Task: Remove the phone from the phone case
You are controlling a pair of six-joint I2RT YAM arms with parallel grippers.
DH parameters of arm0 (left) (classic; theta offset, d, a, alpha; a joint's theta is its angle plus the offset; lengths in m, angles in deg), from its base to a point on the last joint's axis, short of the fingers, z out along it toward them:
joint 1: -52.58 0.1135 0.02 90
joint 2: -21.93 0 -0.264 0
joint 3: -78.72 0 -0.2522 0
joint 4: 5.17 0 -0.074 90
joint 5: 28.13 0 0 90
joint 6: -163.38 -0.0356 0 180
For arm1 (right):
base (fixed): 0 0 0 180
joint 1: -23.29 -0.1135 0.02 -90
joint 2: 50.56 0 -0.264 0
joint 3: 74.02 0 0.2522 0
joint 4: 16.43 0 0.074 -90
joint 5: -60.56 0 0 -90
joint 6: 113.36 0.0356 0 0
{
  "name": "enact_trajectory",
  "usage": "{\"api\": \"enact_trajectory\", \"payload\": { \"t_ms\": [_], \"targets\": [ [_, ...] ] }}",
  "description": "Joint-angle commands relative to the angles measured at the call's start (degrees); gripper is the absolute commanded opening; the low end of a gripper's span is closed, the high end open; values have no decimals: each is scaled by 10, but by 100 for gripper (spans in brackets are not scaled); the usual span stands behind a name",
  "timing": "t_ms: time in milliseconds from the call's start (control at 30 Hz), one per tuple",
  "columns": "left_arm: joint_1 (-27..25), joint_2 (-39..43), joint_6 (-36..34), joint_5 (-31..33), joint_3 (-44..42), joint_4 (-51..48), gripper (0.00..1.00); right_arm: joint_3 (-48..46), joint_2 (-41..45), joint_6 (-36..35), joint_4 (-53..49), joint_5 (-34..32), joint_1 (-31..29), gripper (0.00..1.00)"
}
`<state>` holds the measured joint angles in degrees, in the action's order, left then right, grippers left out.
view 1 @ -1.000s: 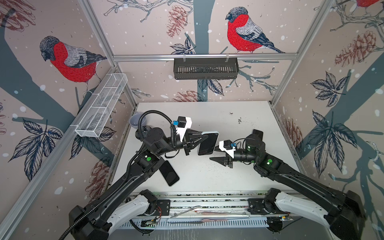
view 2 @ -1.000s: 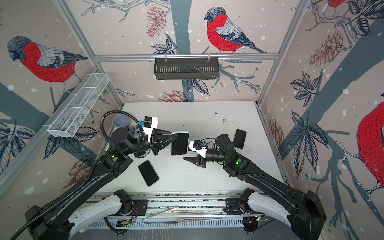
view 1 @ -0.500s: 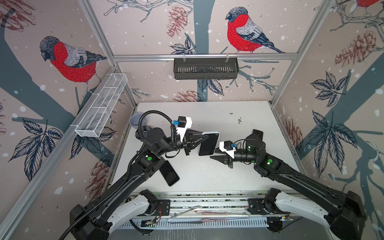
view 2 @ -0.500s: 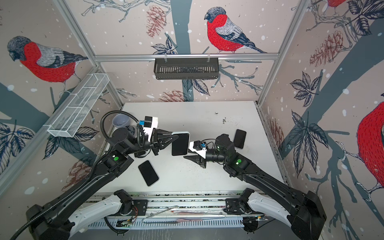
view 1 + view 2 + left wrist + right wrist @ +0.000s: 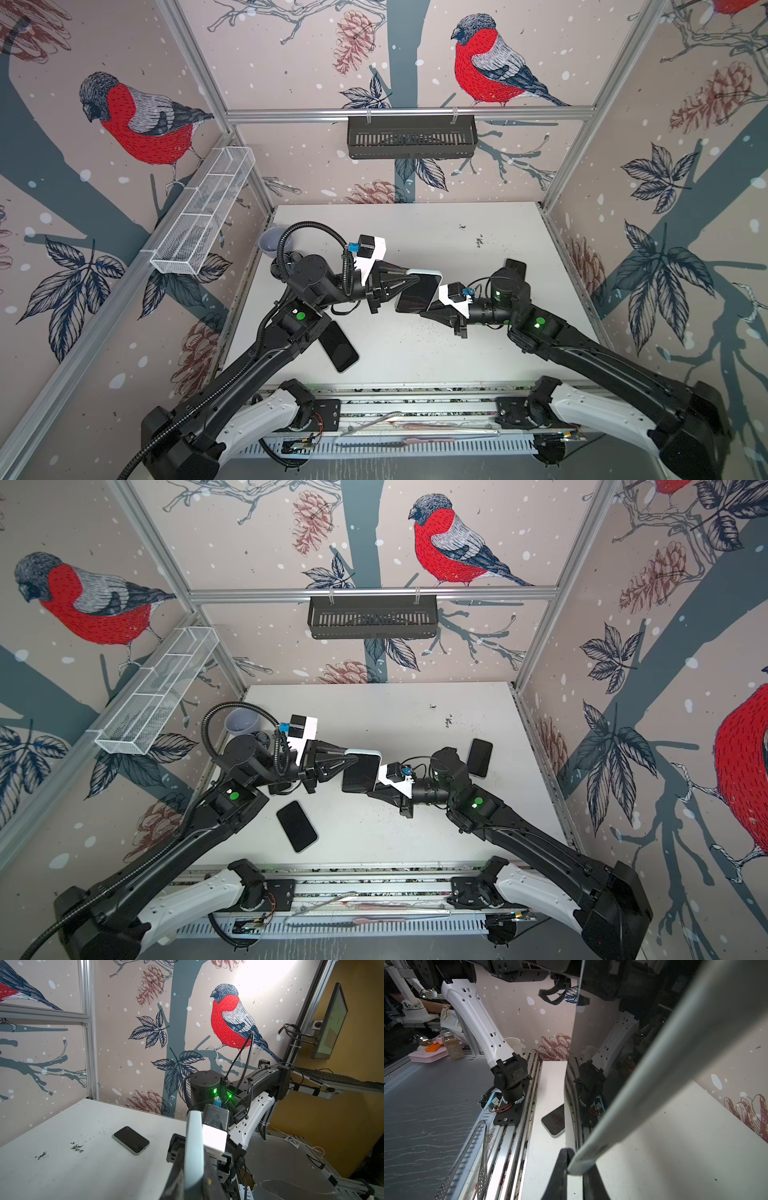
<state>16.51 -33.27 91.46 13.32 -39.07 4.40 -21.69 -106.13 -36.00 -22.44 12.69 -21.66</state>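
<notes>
The phone, dark screen up, sits in a pale blue phone case held in the air above the middle of the table. My left gripper is shut on the case's left side; in the left wrist view the case edge runs between its fingers. My right gripper is shut on the near right corner; in the right wrist view one finger lies on the screen side and one behind the case.
A bare dark phone lies on the white table near the left arm. Another lies behind the right arm. A cup stands at the back left. Baskets hang on the walls.
My right gripper has closed its jaws onto the case's near right corner. The left gripper and the phone have moved slightly.
</notes>
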Motion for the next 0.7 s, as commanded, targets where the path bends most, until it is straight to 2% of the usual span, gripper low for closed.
{"api": "enact_trajectory", "payload": {
  "t_ms": [0,100,333,533,567,667],
  "targets": [
    [2,-8,46,22,2,48,0,2,6,-58,36,6,-8,6],
    [1,-20,66,23,6,50,0,-5,11,-103,44,-45,-27,1],
    [1,-62,106,41,17,43,0,-3,-6,-203,82,-219,-83,0],
    [1,-82,146,58,11,70,0,-10,-19,-215,129,-318,-102,0],
    [1,-84,151,63,13,68,0,-17,-17,-212,141,-326,-102,1],
    [1,-84,165,73,20,66,0,-46,-2,-195,182,-359,-102,15]
  ]
}}
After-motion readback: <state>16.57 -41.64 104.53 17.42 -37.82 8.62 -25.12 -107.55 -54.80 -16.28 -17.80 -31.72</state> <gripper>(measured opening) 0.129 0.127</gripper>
